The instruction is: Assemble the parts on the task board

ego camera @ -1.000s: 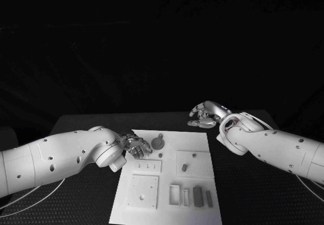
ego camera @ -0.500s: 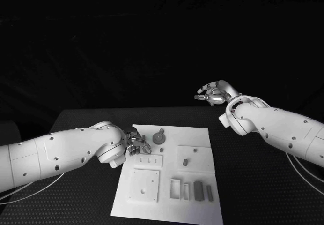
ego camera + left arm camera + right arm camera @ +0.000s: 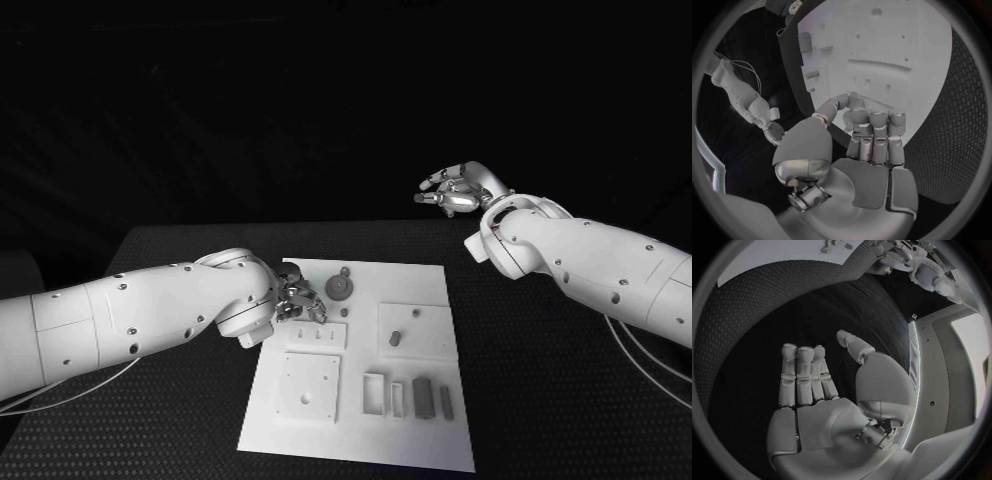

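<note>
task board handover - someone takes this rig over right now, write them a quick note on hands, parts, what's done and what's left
Left hand: over the left edge of the task board, fingers curled in; the left wrist view shows a small grey part between thumb and fingers.
Right hand: raised clear beyond the table's far edge, fingers apart, holding nothing.
Parts: a round part lies near the board's far edge, a small peg sits in the right-hand block, and dark bars lie along the near row.
Done: cannot tell that any part is seated.
Left: pick up the loose parts and fit them, apparently all of it.
</note>
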### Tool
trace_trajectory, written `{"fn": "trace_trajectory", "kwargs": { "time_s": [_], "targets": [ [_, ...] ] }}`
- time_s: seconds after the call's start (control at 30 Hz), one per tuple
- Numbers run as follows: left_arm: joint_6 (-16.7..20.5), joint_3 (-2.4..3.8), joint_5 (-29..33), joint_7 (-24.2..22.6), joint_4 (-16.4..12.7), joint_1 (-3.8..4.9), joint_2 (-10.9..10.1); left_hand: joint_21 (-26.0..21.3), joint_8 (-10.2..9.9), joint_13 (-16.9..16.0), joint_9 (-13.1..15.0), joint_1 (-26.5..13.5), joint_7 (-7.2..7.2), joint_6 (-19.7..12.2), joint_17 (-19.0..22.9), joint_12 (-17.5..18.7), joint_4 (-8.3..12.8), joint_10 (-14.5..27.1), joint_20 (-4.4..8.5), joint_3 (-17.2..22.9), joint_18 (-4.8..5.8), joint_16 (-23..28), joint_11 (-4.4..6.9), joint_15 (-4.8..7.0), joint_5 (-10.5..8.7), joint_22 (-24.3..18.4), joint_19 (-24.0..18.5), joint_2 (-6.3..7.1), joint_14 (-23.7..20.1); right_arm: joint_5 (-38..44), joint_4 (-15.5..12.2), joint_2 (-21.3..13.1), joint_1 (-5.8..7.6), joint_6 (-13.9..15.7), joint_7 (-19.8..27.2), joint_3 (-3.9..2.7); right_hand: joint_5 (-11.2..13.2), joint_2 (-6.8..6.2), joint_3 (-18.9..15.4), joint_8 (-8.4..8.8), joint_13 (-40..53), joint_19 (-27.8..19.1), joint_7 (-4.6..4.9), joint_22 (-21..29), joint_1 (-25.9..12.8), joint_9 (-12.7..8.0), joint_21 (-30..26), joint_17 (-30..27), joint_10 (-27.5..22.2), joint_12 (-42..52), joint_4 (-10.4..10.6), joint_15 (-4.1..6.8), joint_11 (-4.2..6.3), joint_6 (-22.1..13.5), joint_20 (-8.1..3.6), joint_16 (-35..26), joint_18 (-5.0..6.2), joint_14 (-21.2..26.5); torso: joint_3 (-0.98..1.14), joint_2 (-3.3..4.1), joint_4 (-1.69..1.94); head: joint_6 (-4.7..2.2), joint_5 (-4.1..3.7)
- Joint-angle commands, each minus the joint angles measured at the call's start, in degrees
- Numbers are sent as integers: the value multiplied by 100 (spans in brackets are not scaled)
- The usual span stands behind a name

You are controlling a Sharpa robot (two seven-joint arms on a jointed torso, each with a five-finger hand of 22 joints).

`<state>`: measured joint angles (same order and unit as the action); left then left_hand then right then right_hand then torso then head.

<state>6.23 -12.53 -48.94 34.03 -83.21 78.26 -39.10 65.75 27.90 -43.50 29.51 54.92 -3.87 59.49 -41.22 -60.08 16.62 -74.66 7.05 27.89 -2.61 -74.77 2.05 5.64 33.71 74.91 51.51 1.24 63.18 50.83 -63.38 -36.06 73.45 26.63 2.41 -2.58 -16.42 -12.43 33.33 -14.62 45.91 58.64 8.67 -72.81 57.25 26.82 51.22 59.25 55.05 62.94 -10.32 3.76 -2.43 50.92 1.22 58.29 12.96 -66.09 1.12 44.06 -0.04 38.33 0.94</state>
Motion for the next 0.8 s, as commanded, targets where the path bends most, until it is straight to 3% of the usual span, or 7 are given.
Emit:
{"fn": "trace_trajectory", "kwargs": {
  "time_s": [0.03, 0.2, 0.47, 0.5, 0.53, 0.57, 0.8],
  "targets": [
    [-294, -7, -109, 145, 8, 12, 28, 42, -2, -20, 893, 38, 360, 429, 14, -41, 4, -382, 823, 40, -114, -44, 403, 608, 37, 85, 25, -172, 468, -44, 26, 16, 12, -113, 42, -3, 28, 23, 2, 10, -14, -3, 22, 4, 68, 4, -27, -13, -32, 2, -47, -13, -4, -27, 29, 4, 204, 37, -1, -1, 4, 25, 8],
    [-323, -23, -127, 175, 29, 17, 47, 44, 3, -49, 959, -65, 374, 468, 35, -49, 2, -381, 818, 67, -107, -73, 421, 621, 35, 62, 24, -223, 474, -29, 32, 20, 16, -127, 31, -3, 45, 39, 38, 8, -45, -2, 24, -2, 112, 4, -40, -34, -42, 16, -84, -16, -7, -30, 38, 15, 204, 44, -1, -1, 11, 46, 5],
    [-318, -125, -128, 179, 56, 26, 75, 33, 11, -84, 1068, -217, 401, 527, 65, -53, 3, -391, 815, 131, -106, -119, 445, 640, 13, 46, 47, -294, 482, -5, 43, 31, 17, -155, 19, -3, 18, 45, 70, 7, -70, 0, 26, -8, 137, 2, -50, -51, -49, 29, -107, -18, -9, -32, 45, 24, 204, 50, -3, -3, 11, 86, 14],
    [-315, -125, -129, 178, 62, 25, 76, 27, 0, -91, 1093, -231, 403, 531, 78, -49, -8, -393, 816, 206, -108, -126, 451, 644, -70, 41, 51, -277, 480, -3, 47, 36, 17, -158, 18, -3, 14, 46, 74, 7, -72, 0, 26, -9, 139, 2, -51, -52, -50, 30, -109, -18, -9, -32, 46, 25, 204, 51, -3, -2, 11, 91, 15],
    [-298, -125, -143, 169, 68, 24, 76, -1, -33, -99, 1142, -188, 405, 541, 110, -31, -77, -397, 817, 568, -114, -134, 450, 657, -548, 17, 66, -161, 477, 4, 51, 40, 17, -164, 16, -3, 10, 46, 77, 6, -75, -1, 27, -9, 141, 2, -53, -54, -51, 32, -111, -19, -9, -32, 46, 26, 204, 52, -6, -1, 10, 98, 15],
    [-273, -125, -146, 163, 71, 24, 79, 0, -43, -103, 1158, -207, 408, 550, 120, -28, -89, -403, 815, 665, -110, -140, 451, 654, -629, 14, 78, -123, 480, 7, 50, 39, 17, -164, 15, -3, 6, 46, 80, 6, -77, -1, 27, -10, 143, 2, -54, -56, -52, 33, -113, -19, -10, -32, 47, 27, 204, 52, -7, -1, 9, 101, 16],
    [-189, -124, -197, 135, 83, 22, 99, 29, -95, -129, 1257, -403, 415, 599, 173, -16, -88, -434, 818, 898, -106, -180, 458, 652, -660, 23, 134, -103, 498, 18, 53, 41, 17, -175, 18, -3, -13, 52, 100, 4, -94, -2, 28, -15, 157, 2, -61, -67, -60, 41, -130, -20, -11, -31, 52, 33, 204, 59, -14, -2, 8, 101, 5]
  ]
}}
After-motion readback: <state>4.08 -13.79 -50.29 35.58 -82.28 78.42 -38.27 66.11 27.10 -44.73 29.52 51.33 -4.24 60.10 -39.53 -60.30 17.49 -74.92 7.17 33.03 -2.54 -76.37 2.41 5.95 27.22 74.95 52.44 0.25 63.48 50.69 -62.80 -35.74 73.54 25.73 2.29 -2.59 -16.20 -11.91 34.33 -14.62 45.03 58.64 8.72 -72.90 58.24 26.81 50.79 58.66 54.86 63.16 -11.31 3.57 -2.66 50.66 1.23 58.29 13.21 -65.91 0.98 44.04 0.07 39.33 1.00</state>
